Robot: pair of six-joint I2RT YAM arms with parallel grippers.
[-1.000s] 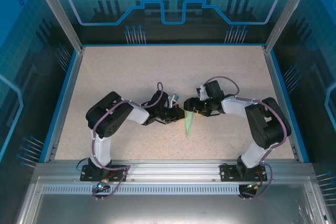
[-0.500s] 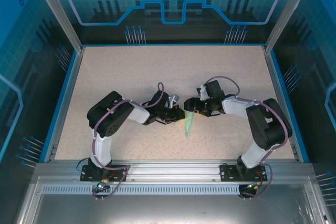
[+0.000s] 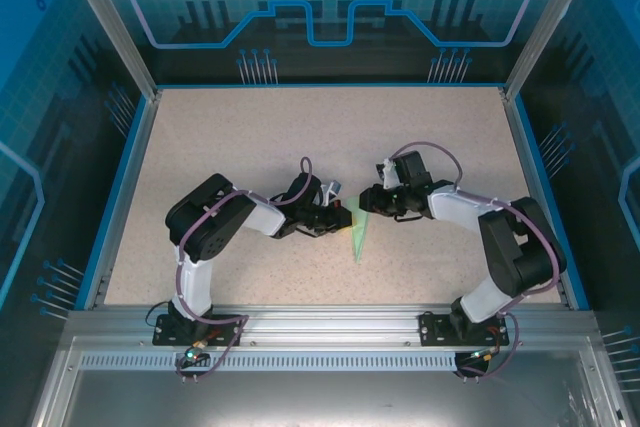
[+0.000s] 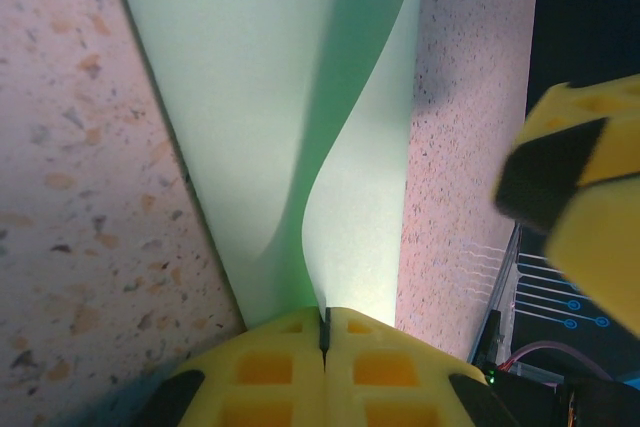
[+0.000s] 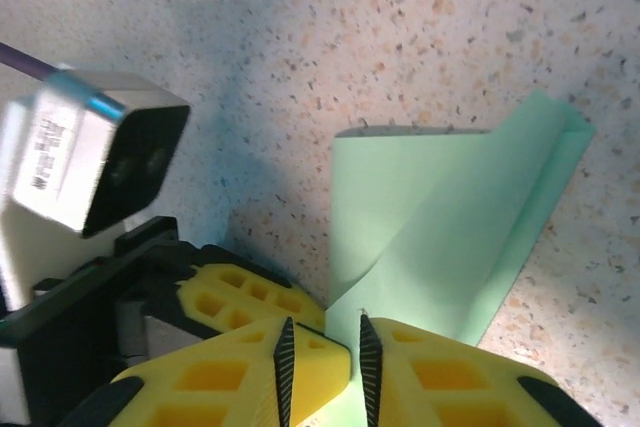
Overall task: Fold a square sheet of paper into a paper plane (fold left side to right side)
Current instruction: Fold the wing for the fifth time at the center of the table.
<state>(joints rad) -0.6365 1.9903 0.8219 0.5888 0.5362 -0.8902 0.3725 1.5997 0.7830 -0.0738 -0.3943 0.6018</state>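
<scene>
Now, mid-frame on the table [image 3: 250, 147], left gripper [image 4: 325, 322] pinches the folded green paper [image 3: 357, 235] by its edge, right gripper [image 5: 325, 347] nearly closed round the raised flap, grip unclear: an uneven tug could skew the crease or tear it.

Left tool [image 3: 338, 217] and right tool [image 3: 366, 203] flank the paper plane [image 3: 358, 239] closely; open tabletop [image 3: 250, 137] lies all around.
</scene>
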